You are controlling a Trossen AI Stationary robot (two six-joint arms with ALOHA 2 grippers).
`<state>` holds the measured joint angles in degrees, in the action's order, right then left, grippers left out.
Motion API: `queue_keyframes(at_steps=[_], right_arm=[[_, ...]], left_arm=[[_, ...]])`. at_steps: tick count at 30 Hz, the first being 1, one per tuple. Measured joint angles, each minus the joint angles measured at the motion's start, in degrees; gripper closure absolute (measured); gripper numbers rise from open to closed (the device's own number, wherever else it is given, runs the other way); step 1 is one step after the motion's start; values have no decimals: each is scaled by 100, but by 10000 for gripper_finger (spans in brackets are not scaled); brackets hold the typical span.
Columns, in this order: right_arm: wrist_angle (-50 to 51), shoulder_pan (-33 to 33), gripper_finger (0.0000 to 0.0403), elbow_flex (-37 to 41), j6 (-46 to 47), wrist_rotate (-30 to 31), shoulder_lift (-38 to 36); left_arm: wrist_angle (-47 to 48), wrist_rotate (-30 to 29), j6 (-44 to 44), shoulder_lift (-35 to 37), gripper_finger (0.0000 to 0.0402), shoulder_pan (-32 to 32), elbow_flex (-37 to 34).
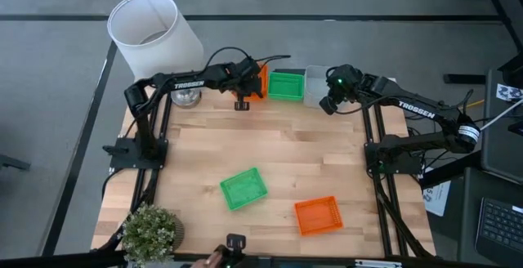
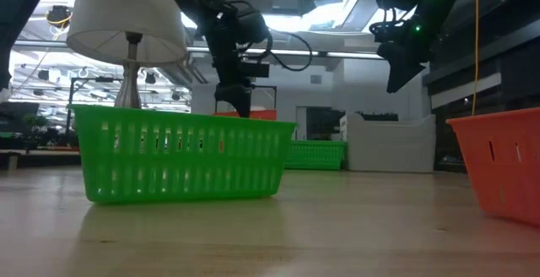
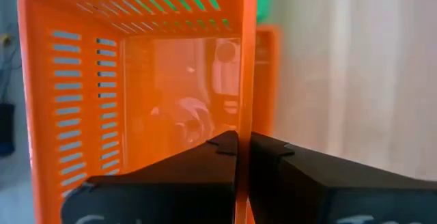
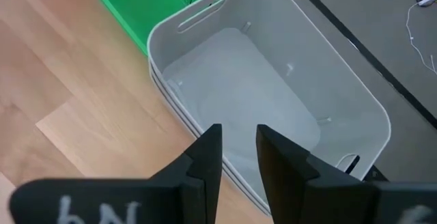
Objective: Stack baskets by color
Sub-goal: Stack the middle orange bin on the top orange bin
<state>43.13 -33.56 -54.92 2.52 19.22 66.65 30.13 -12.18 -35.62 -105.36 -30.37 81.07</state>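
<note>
My left gripper is at the table's far edge, shut on an orange basket that fills the left wrist view. A sliver of more orange shows behind it. Beside it along the far edge stand a green basket and nested pale grey-white baskets. My right gripper hovers open above the grey-white baskets, touching nothing. A loose green basket and a loose orange basket rest flat on the near half of the table. My left gripper pinches one side wall of the orange basket at its rim, with one finger inside the basket and one outside. The fingers slant down from the table's left. The basket is tipped with its open side toward the wrist camera; whether it is clear of the table, I cannot tell.
A white lamp stands at the far left corner, close behind my left arm. A small potted plant sits at the near left corner. Bare wood lies between the far row and the two loose baskets.
</note>
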Motion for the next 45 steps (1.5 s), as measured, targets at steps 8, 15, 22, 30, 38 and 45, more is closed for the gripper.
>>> queue_keyframes(at_steps=[8,15,22,30,38,45], right_arm=[[-7,-1,311,-1,-13,-98,0],[-167,-3,311,1,-193,-765,-10],[58,104,311,1,-534,-3953,-45],[468,1324,311,-2,154,-4435,-91],[925,2557,311,-2,736,-4439,-92],[951,3325,311,-2,943,-4437,-92]], left_arm=[[-14,143,-82,-164,401,-13,5],[-59,-18,-159,-430,401,-40,1],[-140,-72,-110,-407,389,-18,1],[-115,-12,-101,-393,383,-22,1],[-108,-13,-93,-393,350,-22,1],[-105,-76,-87,-376,311,-20,3]])
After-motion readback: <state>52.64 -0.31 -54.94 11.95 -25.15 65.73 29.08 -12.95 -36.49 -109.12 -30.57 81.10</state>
